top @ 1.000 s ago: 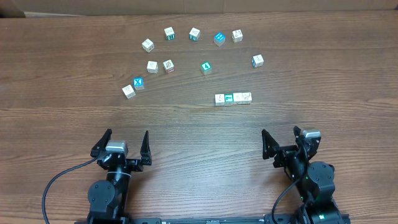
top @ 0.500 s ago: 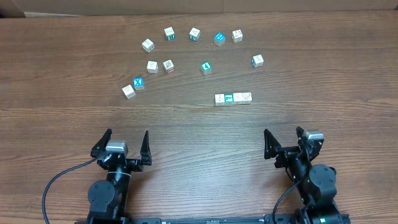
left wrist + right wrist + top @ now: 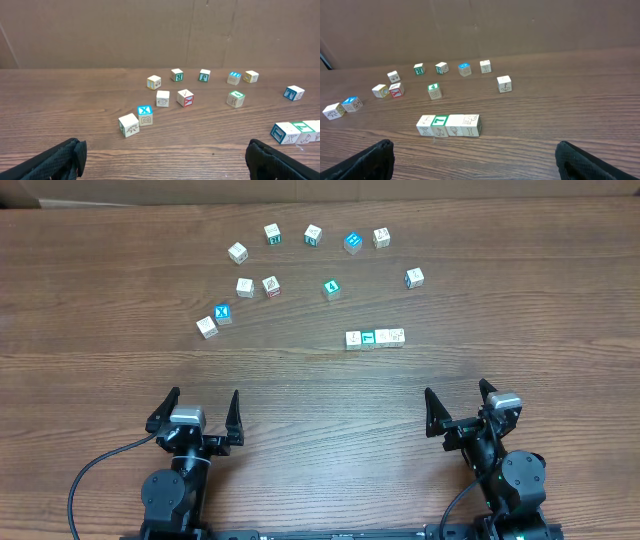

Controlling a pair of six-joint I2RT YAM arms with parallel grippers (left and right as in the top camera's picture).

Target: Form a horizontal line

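Broadly, the horizontal line [image 3: 375,338] lay on the right half of the table [image 3: 100,330], a straight run of four small touching cubes, whitish apart from one teal-green top face second from the left. Its long axis ran from side to side, parallel to the near edge at which both arms stood. The right gripper [image 3: 458,398] was held well above the table near that edge with its jaws spread wide and nothing between them; the row lay ahead of it and a little toward the table's middle, and it filled the centre of the right wrist view. The left gripper [image 3: 203,400] stood likewise agape and empty, with the row well apart from it, ahead and far to its right, only the row's end showing at the margin of its wrist view. The right arm was therefore plainly the nearer. Loose cubes [image 3: 331,288] were scattered beyond the row, chiefly toward the left. As judged, any further cube would join at an end, along the long axis, and the reach would best fall to the right arm.
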